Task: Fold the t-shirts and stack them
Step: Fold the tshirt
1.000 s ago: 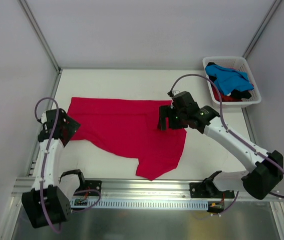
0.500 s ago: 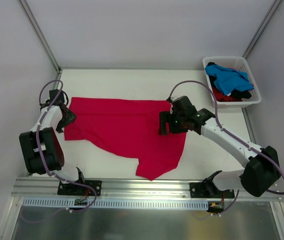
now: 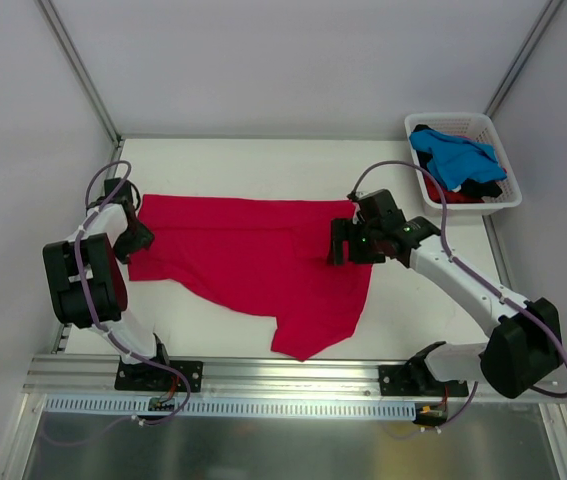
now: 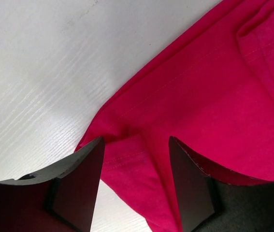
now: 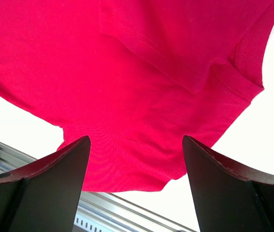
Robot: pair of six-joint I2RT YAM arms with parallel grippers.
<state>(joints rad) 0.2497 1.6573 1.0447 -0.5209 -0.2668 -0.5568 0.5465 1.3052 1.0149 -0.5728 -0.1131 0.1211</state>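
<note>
A crimson-red t-shirt [image 3: 253,258] lies spread and rumpled across the middle of the white table. My left gripper [image 3: 135,240] is open at the shirt's left edge, and the left wrist view shows its jaws apart over a folded sleeve corner [image 4: 132,159]. My right gripper [image 3: 338,245] is open above the shirt's right part, and the right wrist view looks down on the red cloth [image 5: 141,87] between wide-apart jaws. A bright blue t-shirt [image 3: 455,158] lies on dark and red ones in the basket.
A white slatted basket [image 3: 498,140] stands at the back right corner. A metal rail [image 3: 283,385] runs along the near table edge. Grey walls close in the left, back and right sides.
My left arm has lowered its gripper at the shirt's left edge. My right gripper has shifted slightly right over the shirt.
</note>
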